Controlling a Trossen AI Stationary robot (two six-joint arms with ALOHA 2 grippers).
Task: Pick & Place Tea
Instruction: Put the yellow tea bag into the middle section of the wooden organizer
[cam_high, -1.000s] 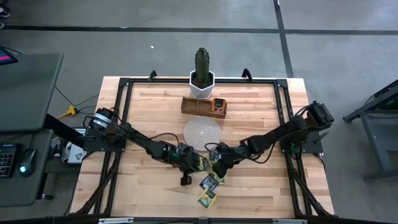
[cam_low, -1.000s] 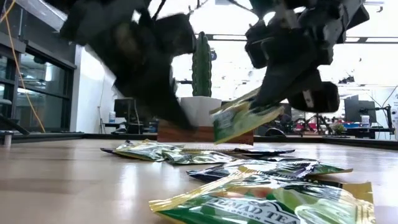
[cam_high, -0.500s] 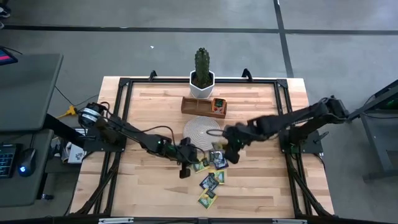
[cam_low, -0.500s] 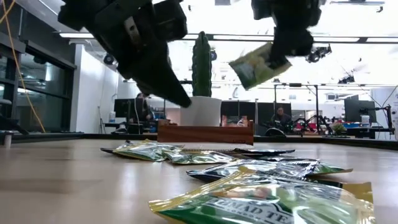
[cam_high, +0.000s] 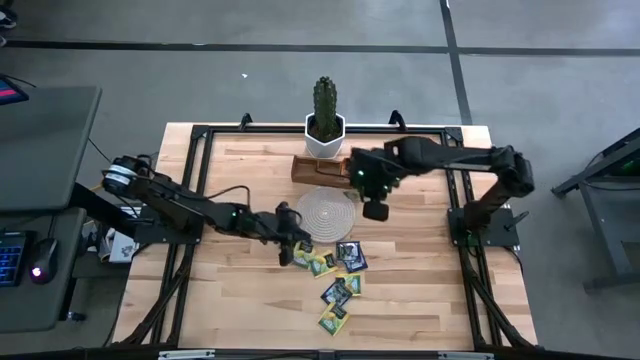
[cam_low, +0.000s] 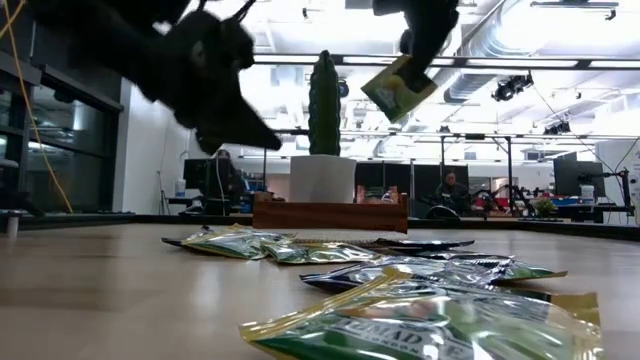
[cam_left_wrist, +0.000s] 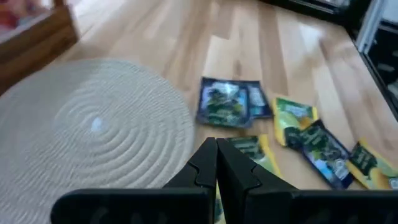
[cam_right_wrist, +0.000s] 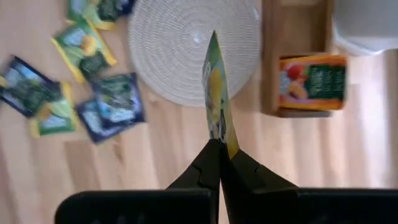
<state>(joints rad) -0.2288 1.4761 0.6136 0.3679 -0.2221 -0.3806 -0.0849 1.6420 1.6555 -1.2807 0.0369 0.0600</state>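
Right wrist view shows the right gripper (cam_right_wrist: 219, 146) pinching a yellow-green sachet (cam_right_wrist: 217, 93) by one edge near the wooden tray (cam_right_wrist: 298, 37), so it could probably twist and land outside.

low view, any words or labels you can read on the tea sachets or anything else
"MAD TEA", in pale capitals with the start cut off, on the nearest green sachet in the low view.
Print on the other sachets on the table: too blurred to read.
Sachet held in the right gripper: no legible text.
Red and green sachet in the tray: print too blurred to read.
No other signs or numbers can be read.
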